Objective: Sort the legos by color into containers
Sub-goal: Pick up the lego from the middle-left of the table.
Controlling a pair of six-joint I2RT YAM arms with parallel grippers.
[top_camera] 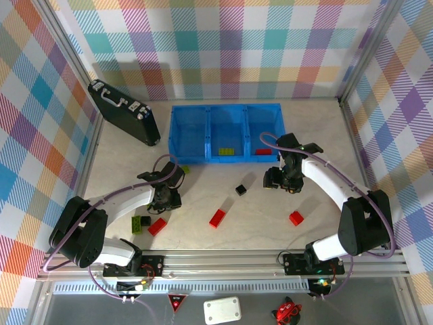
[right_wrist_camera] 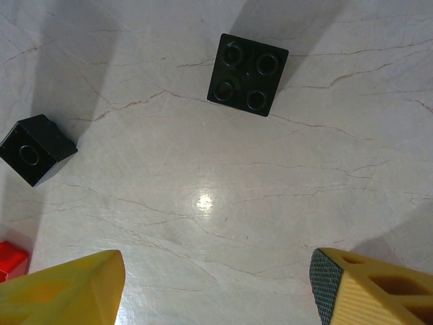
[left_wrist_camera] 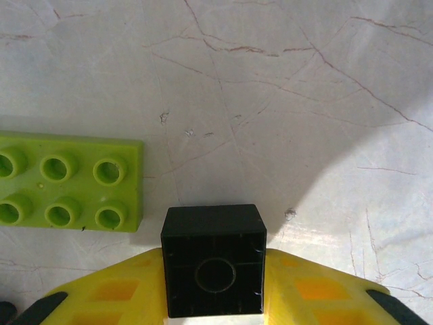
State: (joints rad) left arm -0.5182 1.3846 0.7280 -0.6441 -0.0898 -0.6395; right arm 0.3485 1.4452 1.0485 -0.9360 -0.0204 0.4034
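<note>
My left fingers (left_wrist_camera: 150, 288) are pinching a small black brick (left_wrist_camera: 214, 261) from both sides. Its glossy square face is turned to me, a rim round the edge and one ring in the middle. Just left of it a green brick (left_wrist_camera: 71, 189) lies studs up on the pale veined tabletop (left_wrist_camera: 291, 101). My right fingers (right_wrist_camera: 74, 288) are spread wide with bare tabletop between them. Ahead lie a four-stud black block (right_wrist_camera: 247, 74) and, well to its left, a black block on its side. The blue tray (top_camera: 226, 107) holds a green piece (top_camera: 227, 150) in its middle compartment and a red piece (top_camera: 264, 152) in the right one. Red bricks (top_camera: 217, 217) lie loose nearer my bases.
</note>
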